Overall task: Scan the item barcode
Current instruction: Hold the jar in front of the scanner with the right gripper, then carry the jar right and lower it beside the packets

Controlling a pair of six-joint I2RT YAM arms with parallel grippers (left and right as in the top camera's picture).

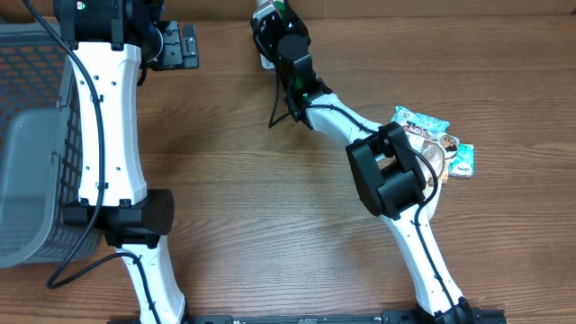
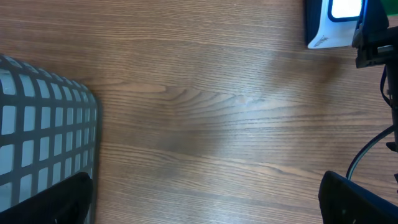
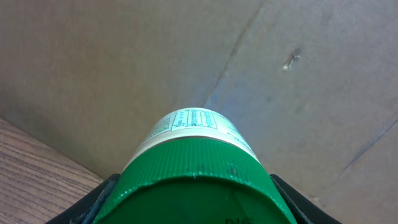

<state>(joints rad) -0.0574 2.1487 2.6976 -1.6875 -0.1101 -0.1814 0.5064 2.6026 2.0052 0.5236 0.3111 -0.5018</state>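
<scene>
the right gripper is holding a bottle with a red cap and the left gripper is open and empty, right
Not quite. The cap is green, not red; the right wrist view shows it. The right gripper does hold the bottle, and the left gripper is open and empty.

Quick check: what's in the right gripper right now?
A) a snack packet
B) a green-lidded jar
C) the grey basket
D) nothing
B: the right wrist view shows the green-lidded jar seated in the right gripper, while the snack packets lie on the table.
</scene>
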